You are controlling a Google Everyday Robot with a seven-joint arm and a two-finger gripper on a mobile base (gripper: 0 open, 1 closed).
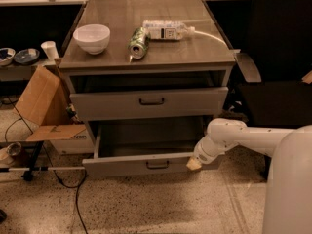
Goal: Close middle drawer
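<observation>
The middle drawer (146, 165) is pulled far out of the grey cabinet. Its deep plain tray (146, 140) is bare inside, and its flat front carries a small dark centre handle (157, 165). My gripper (193, 164) is on the end of the white arm (234, 135), which reaches in from the right. It sits low, against the right end of this drawer's front. Above it, another grey drawer (148, 104) with a dark handle stands slightly out.
On the cabinet top (156, 48) are a white bowl (91, 37), a green can (138, 42) on its side and a clear bottle (165, 30). A cardboard box (41, 106) and cables (68, 189) lie to the left. A black chair (278, 82) stands to the right.
</observation>
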